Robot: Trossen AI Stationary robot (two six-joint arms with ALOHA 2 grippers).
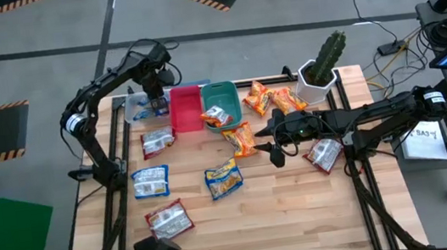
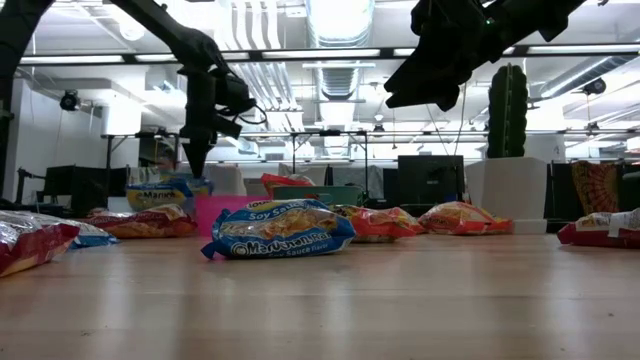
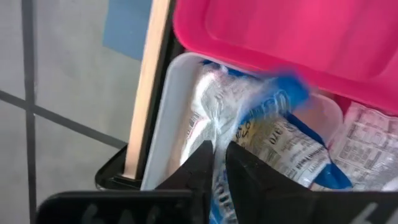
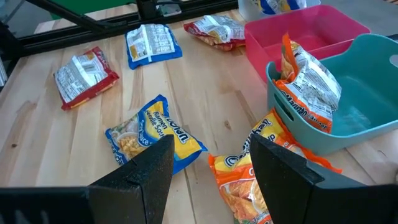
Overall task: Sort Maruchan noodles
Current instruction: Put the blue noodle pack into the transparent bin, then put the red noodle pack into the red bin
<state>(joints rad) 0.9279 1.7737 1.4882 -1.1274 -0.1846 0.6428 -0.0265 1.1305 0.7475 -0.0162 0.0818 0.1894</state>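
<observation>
Midway through sorting, by the look of the layout: several crinkly plastic Maruchan noodle packets already binned, others loose on the pale wooden tabletop (image 1: pixel 285 211). Left gripper (image 1: pixel 154 97) poised over the clear plastic bin (image 1: pixel 131 107) at the far left corner, beside the shallow red plastic bin (image 1: pixel 185 111); fingers (image 3: pixel 202 163) pressed nearly together, pinching the edge of a blue-trimmed packet (image 3: pixel 261 127) that sits partly inside the clear bin. Probable step: depositing a blue packet with its kind. Right gripper (image 4: pixel 210 163) hovering near table centre, fingers spread and empty, above an orange packet (image 1: pixel 242 140) lying just beside the teal plastic bin (image 1: pixel 225 93), which already holds one orange packet (image 4: pixel 306 81). Remaining loose: blue packets (image 1: pixel 151 182) and (image 1: pixel 223 179), red packets (image 1: pixel 169 219), (image 1: pixel 157 142) and (image 1: pixel 324 155), further orange packets (image 1: pixel 257 99) near the potted cactus (image 1: pixel 324 63). Next move, likely: release over the clear bin on the left; on the right, a descent straddling the orange packet, closing on the crinkled film without dragging it.
</observation>
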